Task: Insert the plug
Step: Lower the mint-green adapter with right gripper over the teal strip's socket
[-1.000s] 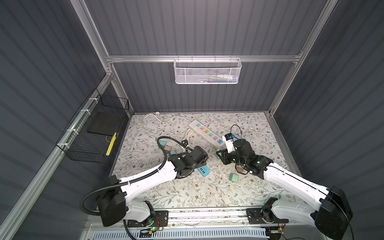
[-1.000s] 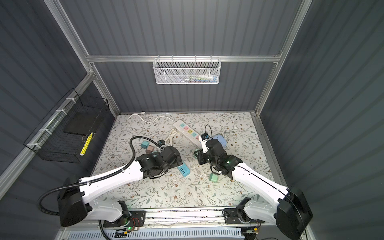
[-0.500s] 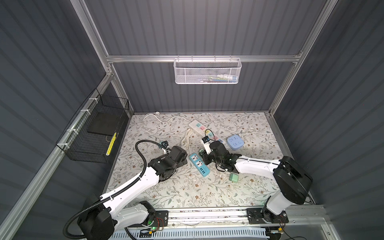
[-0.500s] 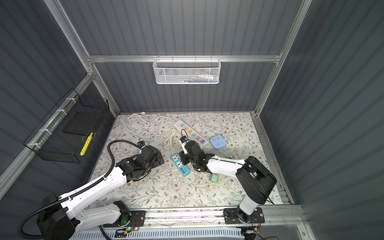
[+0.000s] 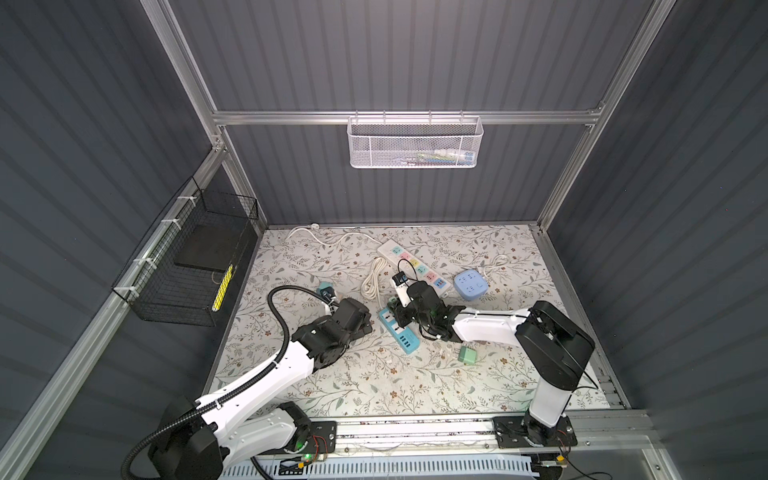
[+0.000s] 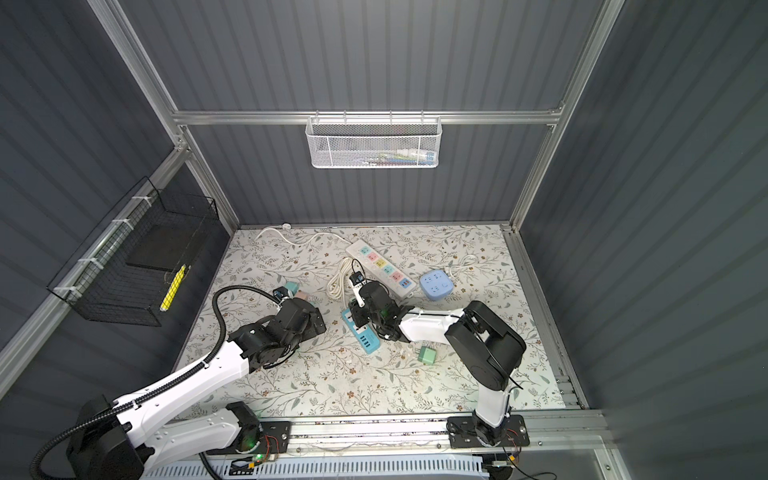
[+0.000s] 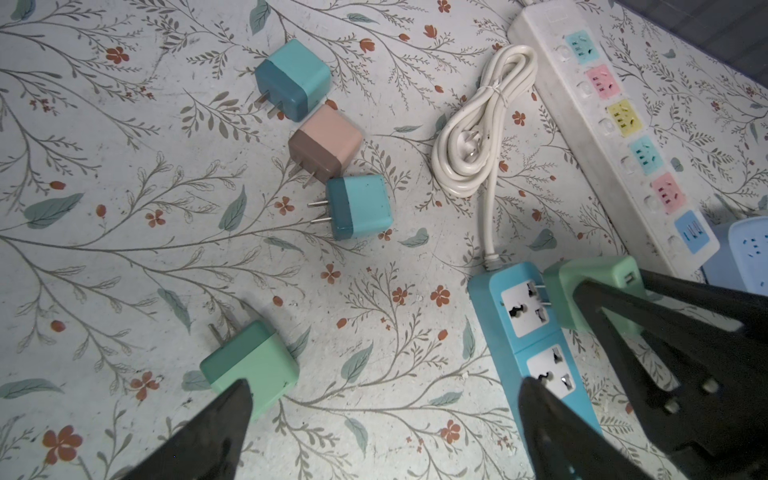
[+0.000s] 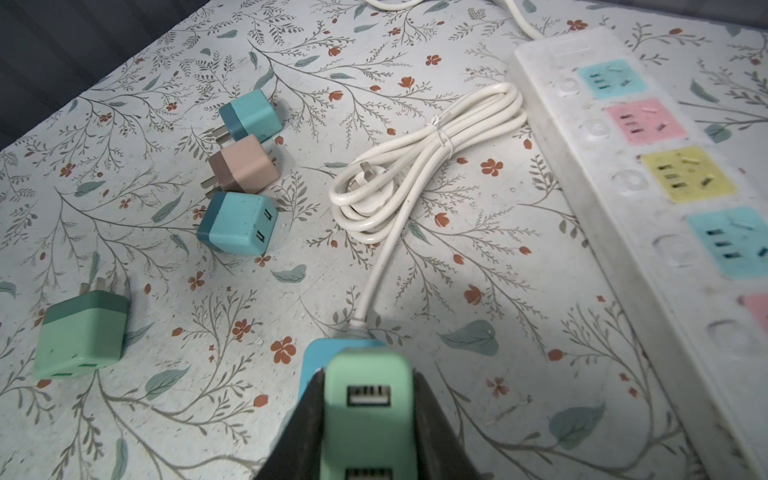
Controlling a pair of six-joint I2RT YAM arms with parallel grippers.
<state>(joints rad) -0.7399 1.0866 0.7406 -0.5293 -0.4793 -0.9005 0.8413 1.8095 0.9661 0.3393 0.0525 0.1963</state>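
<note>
Near the middle of the desk (image 5: 357,374), the right pincer (image 8: 368,384) is clamped on a mint-green USB charger plug (image 7: 590,286), gripping its two flat sides with the USB ports facing back toward the wrist. The plug's two metal prongs (image 7: 540,287) sit right at the end socket (image 7: 524,309) of the blue power strip (image 7: 486,332). Bare metal shows between the plug body and the socket face, so I'd say it isn't seated yet. The left pincer (image 7: 384,392) hangs wide apart and empty just beside the strip, over a second green charger (image 7: 249,365) lying on the desk. The held plug looks like a small, light, hard plastic cube. Its sides are smooth and could slip, so those opposite flat faces, well clear of the prongs, seem the right place to hold it. The thin prongs would bend if pushed in crooked, so a square push is called for. The strip itself looks light too, and I'd expect it to skid across the desk unless it is steadied. A coiled white cord (image 7: 473,137) and a long white power strip (image 7: 615,124) lie toward the back edge.
</note>
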